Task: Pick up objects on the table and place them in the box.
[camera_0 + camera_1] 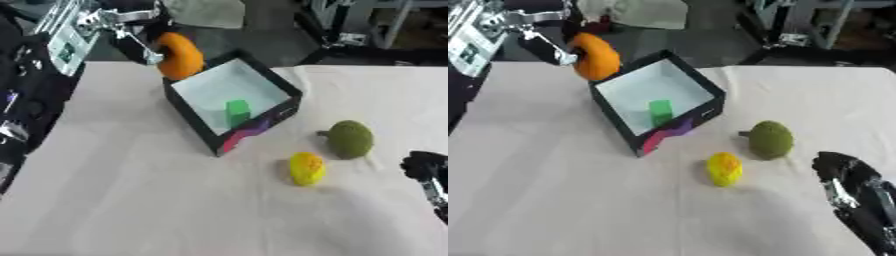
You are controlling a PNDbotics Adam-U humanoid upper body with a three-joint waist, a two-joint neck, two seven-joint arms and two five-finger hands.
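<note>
My left robot hand (pixel 131 37) grasps the orange (pixel 179 55) above the box's (pixel 199 131) far-left corner. Next: carry inward, release. Right robot hand (pixel 846 175) idle, fingers unclear.

No text, label, brand, number or sign can be read anywhere. The black box (pixel 259 126) has pink and purple colour on its outer wall, well apart from the right hand (pixel 846 172), but no letters can be made out in it.
</note>
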